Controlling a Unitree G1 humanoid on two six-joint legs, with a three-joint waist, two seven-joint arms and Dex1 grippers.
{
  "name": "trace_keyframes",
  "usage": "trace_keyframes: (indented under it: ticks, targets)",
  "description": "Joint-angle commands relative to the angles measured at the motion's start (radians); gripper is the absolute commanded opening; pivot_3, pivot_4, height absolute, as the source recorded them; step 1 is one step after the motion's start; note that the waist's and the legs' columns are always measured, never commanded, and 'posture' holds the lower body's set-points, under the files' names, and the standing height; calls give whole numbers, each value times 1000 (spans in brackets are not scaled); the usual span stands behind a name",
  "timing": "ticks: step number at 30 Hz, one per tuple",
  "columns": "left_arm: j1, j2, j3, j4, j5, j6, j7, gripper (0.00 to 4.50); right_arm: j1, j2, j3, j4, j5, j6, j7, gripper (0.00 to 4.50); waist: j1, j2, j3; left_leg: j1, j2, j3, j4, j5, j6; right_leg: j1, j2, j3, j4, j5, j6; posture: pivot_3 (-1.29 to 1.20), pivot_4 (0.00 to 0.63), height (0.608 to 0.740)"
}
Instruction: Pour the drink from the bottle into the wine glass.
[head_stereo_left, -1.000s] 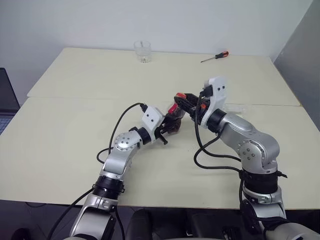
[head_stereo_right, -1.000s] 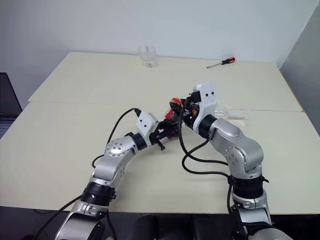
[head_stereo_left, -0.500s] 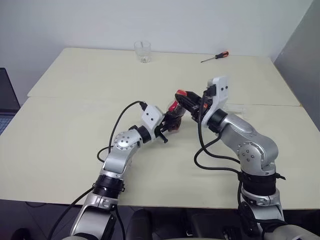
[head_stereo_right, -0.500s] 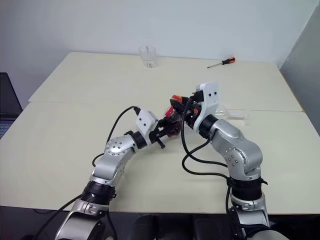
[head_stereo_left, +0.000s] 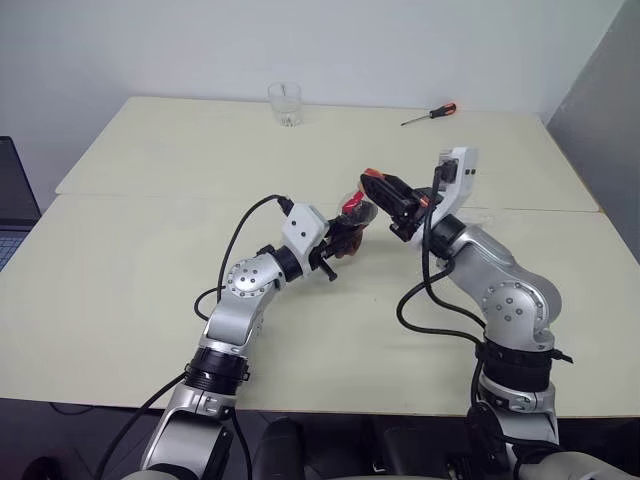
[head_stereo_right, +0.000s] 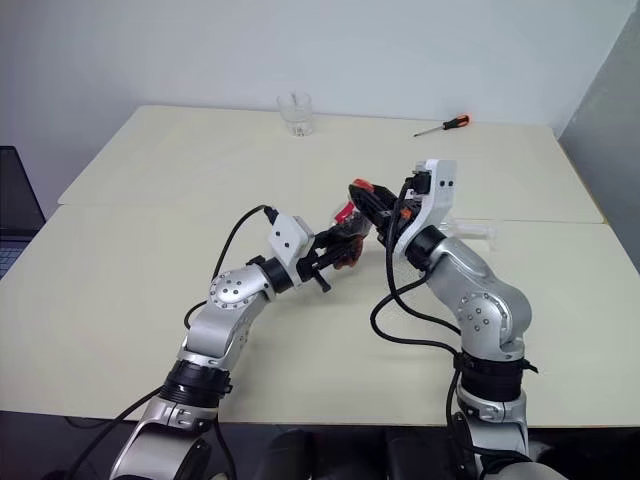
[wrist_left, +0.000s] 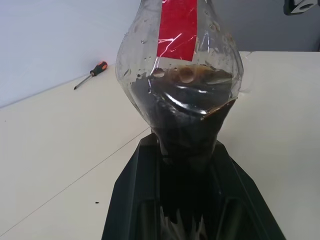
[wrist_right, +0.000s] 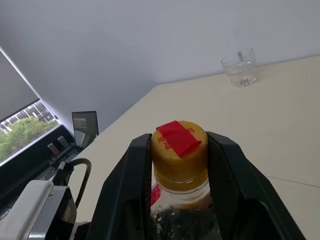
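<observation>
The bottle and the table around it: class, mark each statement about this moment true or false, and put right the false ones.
1. The left hand holds the bottle by its body. True.
2. The cap is off. False: it sits on the neck, between the right hand's fingers.
3. The tumbler stands at the table's far edge. True.
4. The screwdriver lies beside the bottle. False: it lies far back, near the rear edge.
</observation>
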Motion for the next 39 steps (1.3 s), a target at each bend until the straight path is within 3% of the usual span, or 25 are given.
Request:
trace_keyframes:
  ticks: [1,12,20,22,39]
  targets:
    - [8,-2,0,1,0,3,0,644,-43,-24,20,-78,35,-34,39,1234,0,0,0,0,0,0,0,0,0,0,0,0,0,0,0,0,150,740]
    - [6,-2,1,3,1,2,2,636,-65,-154,149,-111,-15,-44,118,1234,0,0,0,0,0,0,0,0,0,0,0,0,0,0,0,0,150,740]
    - [5,-6,-1,5,0,1,3,635,-78,-167,171,-112,-22,-45,129,4051,0,0,0,0,0,0,0,0,0,0,0,0,0,0,0,0,150,740]
    - [5,-6,-1,5,-1,1,3,635,-80,-167,166,-115,-19,-43,125,4500,0,0,0,0,0,0,0,0,0,0,0,0,0,0,0,0,150,740]
    - [11,-8,-1,-5,2,5,6,634,-136,-170,213,16,-134,-97,121,4500,0,0,0,1,0,0,0,0,0,0,0,0,1,0,0,0,150,740]
